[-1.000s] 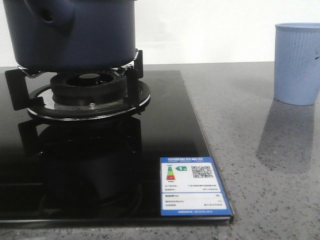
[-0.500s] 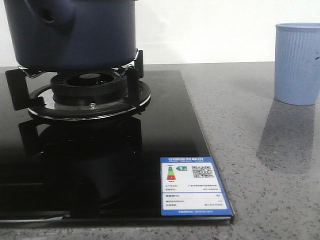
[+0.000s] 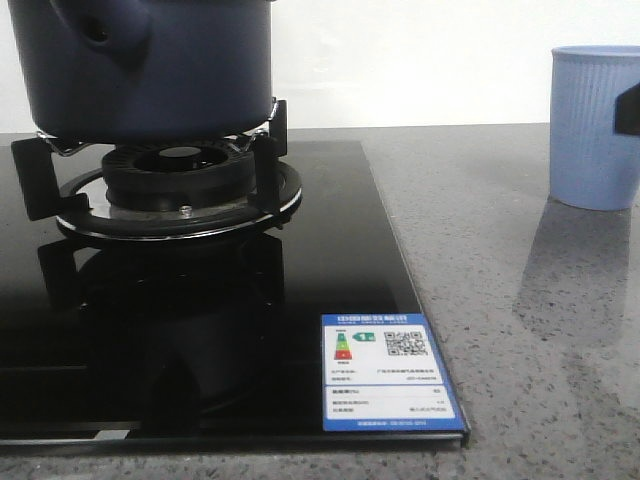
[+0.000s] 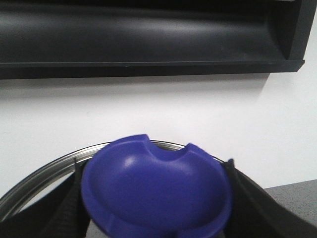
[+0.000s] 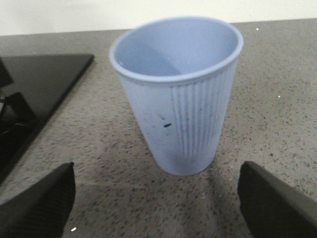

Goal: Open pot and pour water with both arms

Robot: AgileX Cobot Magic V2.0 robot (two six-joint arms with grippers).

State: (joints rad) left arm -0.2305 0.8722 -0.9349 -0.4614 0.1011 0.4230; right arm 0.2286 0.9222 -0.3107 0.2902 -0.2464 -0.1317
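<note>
The dark navy pot [image 3: 150, 70] stands on the burner grate [image 3: 268, 150] at the far left; its top is cut off in the front view. In the left wrist view my left gripper [image 4: 156, 198] is shut on the blue lid knob [image 4: 158, 188], one black finger on each side, and the lid's steel rim [image 4: 44, 171] curves behind it. I cannot tell whether the lid rests on the pot. My right gripper [image 5: 156, 208] is open, and the pale blue ribbed cup [image 5: 178, 94] stands just ahead between its fingers, empty. One of its fingers [image 3: 628, 110] shows beside the cup [image 3: 595, 125].
The black glass hob [image 3: 330, 260] with a blue and white label [image 3: 385, 370] covers the left of the grey speckled counter [image 3: 540, 330]. A white wall stands behind. A black hood [image 4: 148, 39] hangs above in the left wrist view.
A dark finger of my right gripper has come into the front view at the right edge, beside the cup. The pot and the cup have stayed in place.
</note>
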